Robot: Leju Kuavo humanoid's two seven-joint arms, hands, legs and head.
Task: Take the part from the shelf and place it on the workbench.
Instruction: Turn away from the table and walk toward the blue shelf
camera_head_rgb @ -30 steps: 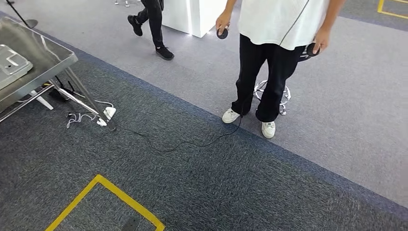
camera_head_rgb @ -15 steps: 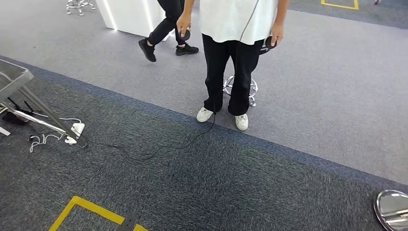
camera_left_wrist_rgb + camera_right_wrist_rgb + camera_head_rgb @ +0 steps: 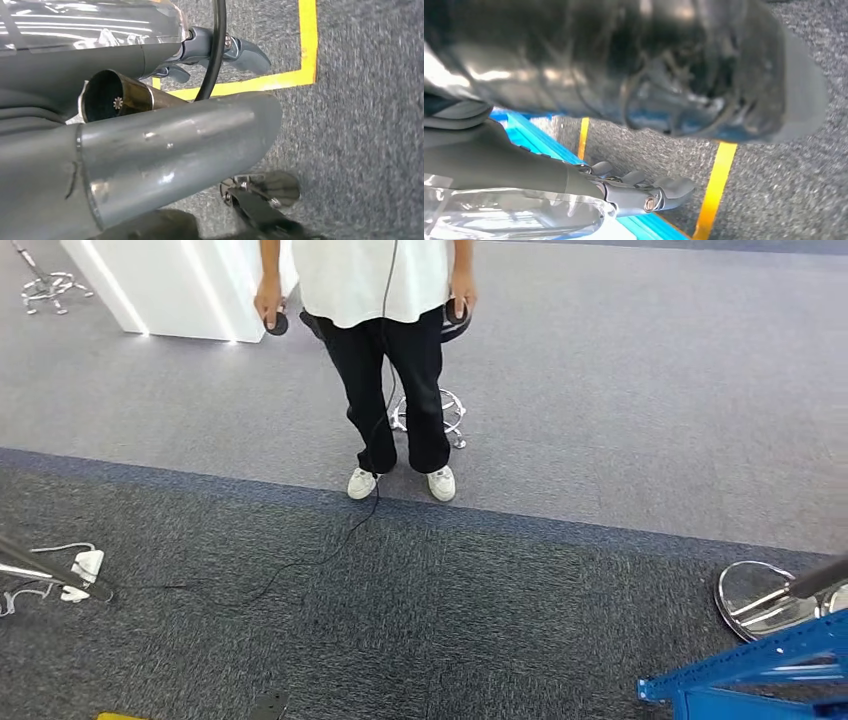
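Hanging at the robot's sides, both hands carry nothing, judged idle while the body faces toward the shelf.
- Left hand [image 3: 200, 41]: one; fingers loosely apart over yellow floor tape [image 3: 307, 45].
- Right hand [image 3: 639, 192]: one; fingers relaxed and apart, near the blue frame.
- Shelf [image 3: 750, 670]: one blue frame, near right corner.
- Part: position cannot be told; presumably on the shelf, since neither hand has it.
- Person [image 3: 385, 360]: one, far centre, standing back and likely teleoperating.
- Controllers [image 3: 277, 323]: two, one per hand.
- Cable [image 3: 330, 550]: one, trailing leftward along the carpet.
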